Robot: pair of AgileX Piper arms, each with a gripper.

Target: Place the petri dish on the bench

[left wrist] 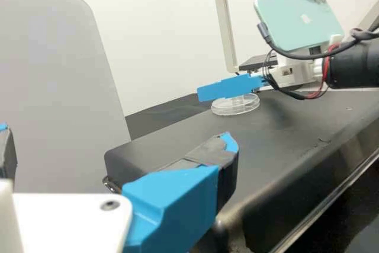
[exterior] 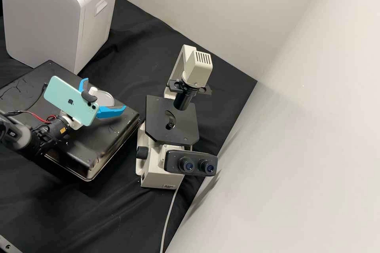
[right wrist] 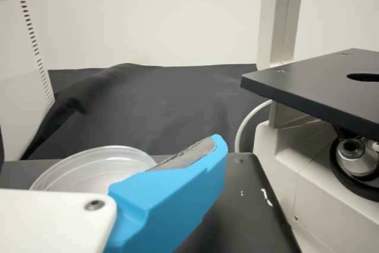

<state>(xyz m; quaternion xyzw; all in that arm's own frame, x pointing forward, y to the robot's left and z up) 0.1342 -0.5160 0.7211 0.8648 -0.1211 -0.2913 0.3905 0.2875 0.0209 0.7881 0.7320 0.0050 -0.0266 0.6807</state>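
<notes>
The clear round petri dish (exterior: pixel 104 99) rests on top of a flat black case (exterior: pixel 99 154). My right gripper (exterior: pixel 103 94) comes in from the left with a mint phone (exterior: pixel 69 101) on its wrist. Its blue fingers (right wrist: pixel 172 188) sit on either side of the petri dish (right wrist: pixel 89 167), spread open. From the left wrist view, the petri dish (left wrist: pixel 235 103) lies on the black case (left wrist: pixel 296 146) under one blue finger of the right gripper (left wrist: pixel 228 88). My left gripper (left wrist: pixel 115 140) stands open at the near corner of the case, holding nothing.
A beige inverted microscope (exterior: pixel 174 126) with a black stage stands just right of the case, its cable running to the front edge. A white appliance (exterior: pixel 51 12) stands at the back left. Black cloth covers the bench (exterior: pixel 130 47); a white wall bounds its right.
</notes>
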